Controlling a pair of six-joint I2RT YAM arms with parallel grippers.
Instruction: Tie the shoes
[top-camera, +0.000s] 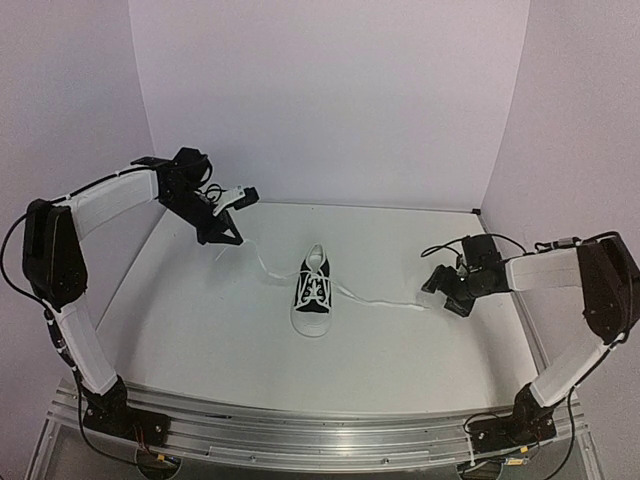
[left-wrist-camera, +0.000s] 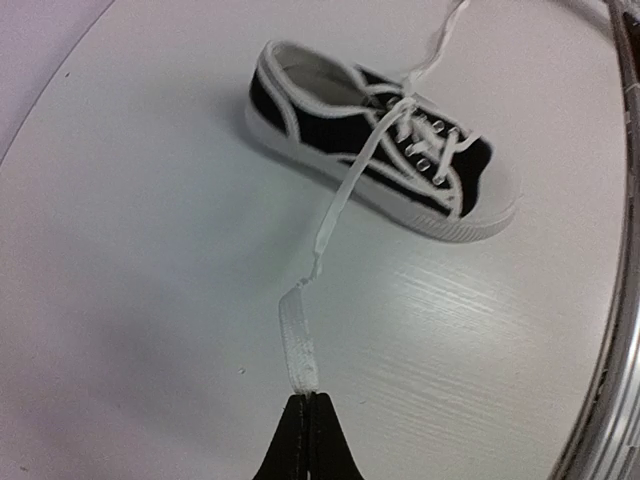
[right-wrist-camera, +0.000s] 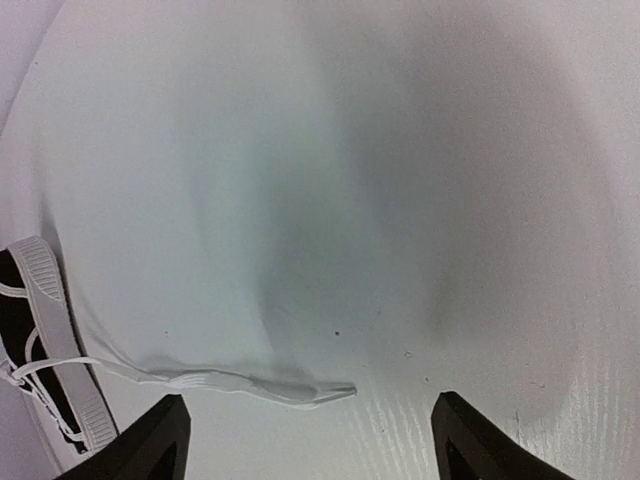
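The black sneaker (top-camera: 313, 292) with white toe cap and sole lies at mid-table, toe toward the near edge. It also shows in the left wrist view (left-wrist-camera: 375, 135) and partly in the right wrist view (right-wrist-camera: 30, 330). My left gripper (top-camera: 228, 236) is shut on the end of the left lace (left-wrist-camera: 300, 345), which runs slightly lifted from the shoe's eyelets. My right gripper (top-camera: 437, 297) is open, its fingers (right-wrist-camera: 160, 430) wide apart above the table, with the tip of the right lace (right-wrist-camera: 290, 388) lying flat between them.
White walls enclose the white table (top-camera: 200, 330) at the back and sides. A metal rail (top-camera: 300, 425) runs along the near edge and also shows at the right in the left wrist view (left-wrist-camera: 610, 400).
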